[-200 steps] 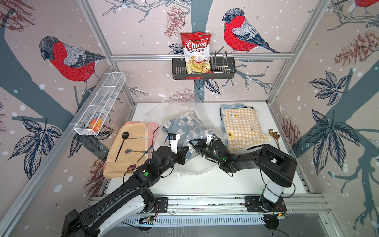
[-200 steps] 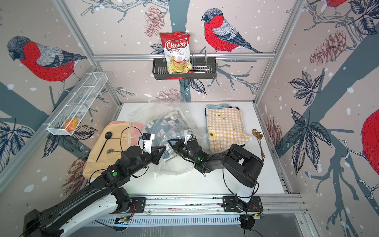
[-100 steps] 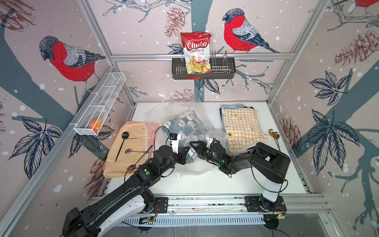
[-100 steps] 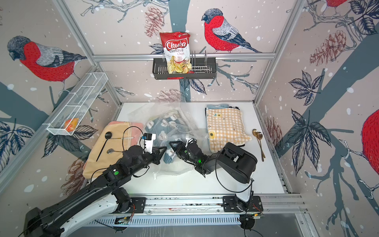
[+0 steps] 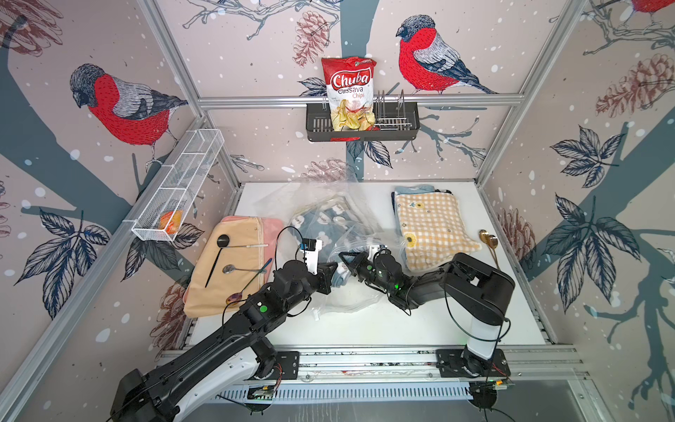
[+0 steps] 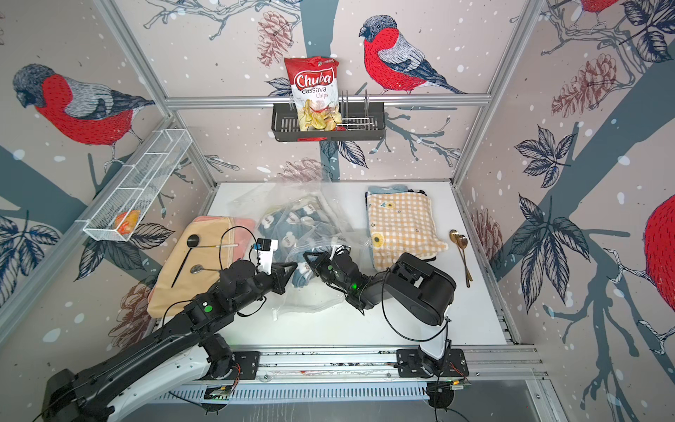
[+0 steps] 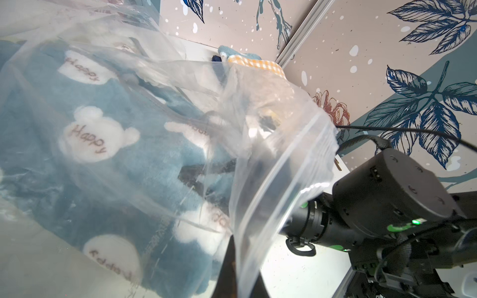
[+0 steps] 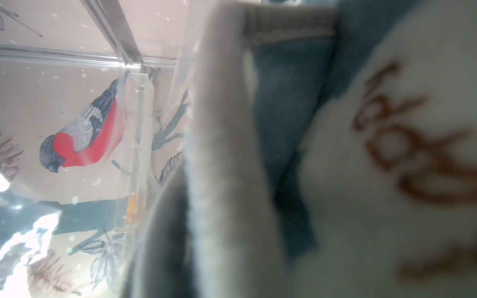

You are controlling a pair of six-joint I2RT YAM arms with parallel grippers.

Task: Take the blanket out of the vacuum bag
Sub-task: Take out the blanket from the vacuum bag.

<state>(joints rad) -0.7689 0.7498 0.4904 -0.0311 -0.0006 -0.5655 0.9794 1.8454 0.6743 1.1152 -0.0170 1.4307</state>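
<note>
Clear crinkly plastic, that's the vacuum bag (image 5: 330, 219), slumped mid-table with the blue fleece blanket (image 5: 321, 223) mostly inside it, and both arms nose-to-nose at its open mouth. And there's the change: a moment ago the right gripper (image 5: 345, 261) had its jaws spread as it pushed into the opening; now they've snapped together. The right wrist view is packed with blurred fleece and a white "Happy" patch (image 8: 402, 160) pressed against the lens, so it looks clamped on the blanket's near corner, which pokes out just ahead of it in a top view. By my reckoning that's the bite the task needed, with the pull-out to follow.

The left gripper (image 5: 330, 272) hasn't budged, jaws pinched tight on the zip-seal edge (image 7: 271, 196), pinning the bag's mouth right beside its partner. In the left wrist view the film drapes off that fingertip, blanket behind it.

Beyond the right gripper lies a yellow checked cloth (image 5: 433, 226); beyond the left, a peach cloth (image 5: 233, 263) carrying spoons.
</note>
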